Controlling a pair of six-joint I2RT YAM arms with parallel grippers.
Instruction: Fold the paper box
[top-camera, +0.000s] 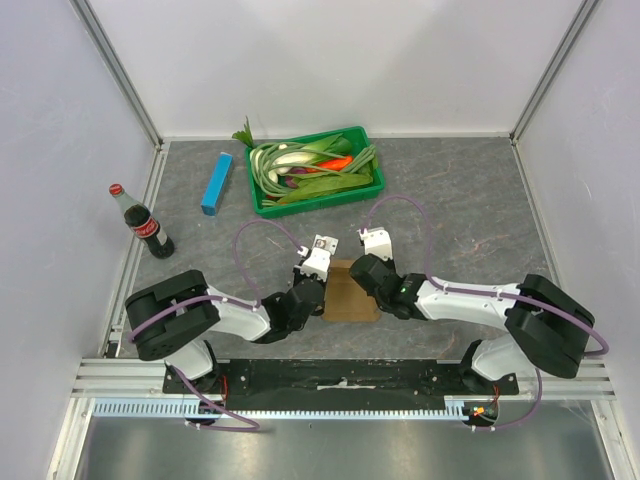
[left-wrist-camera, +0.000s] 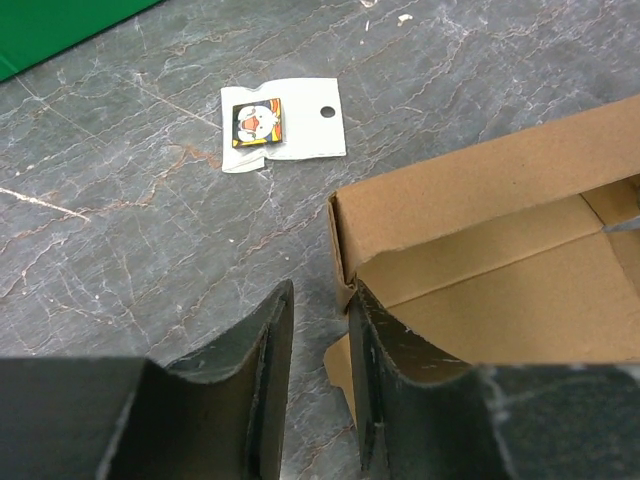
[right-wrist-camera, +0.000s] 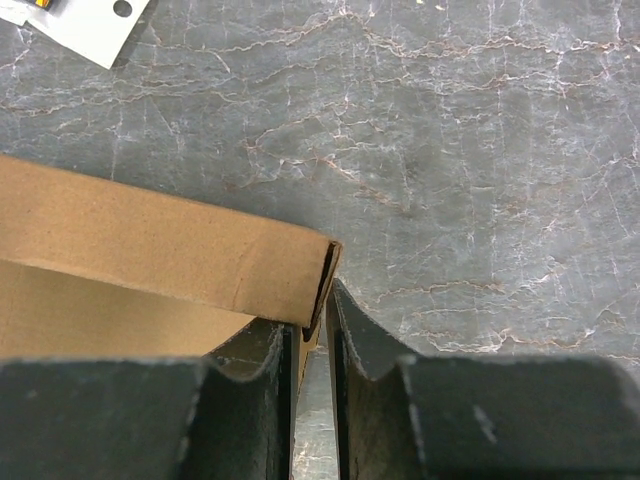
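Note:
The paper box (top-camera: 350, 295) is brown cardboard lying between my two grippers, with one long wall folded upright. My left gripper (top-camera: 322, 285) stands at its left end. In the left wrist view the gripper (left-wrist-camera: 322, 295) is open and straddles the box's (left-wrist-camera: 480, 260) left wall, which sits beside the right finger (left-wrist-camera: 395, 380). My right gripper (top-camera: 375, 285) is at the box's right end. In the right wrist view the gripper (right-wrist-camera: 312, 320) is closed on the corner of the folded wall (right-wrist-camera: 170, 240), one finger inside and one outside.
A green tray (top-camera: 378, 170) of vegetables stands at the back, its corner showing in the left wrist view (left-wrist-camera: 50, 30). A slim blue box (top-camera: 216, 183) lies left of it. A cola bottle (top-camera: 145, 225) stands at the left. A small white card (left-wrist-camera: 283, 125) lies behind the box.

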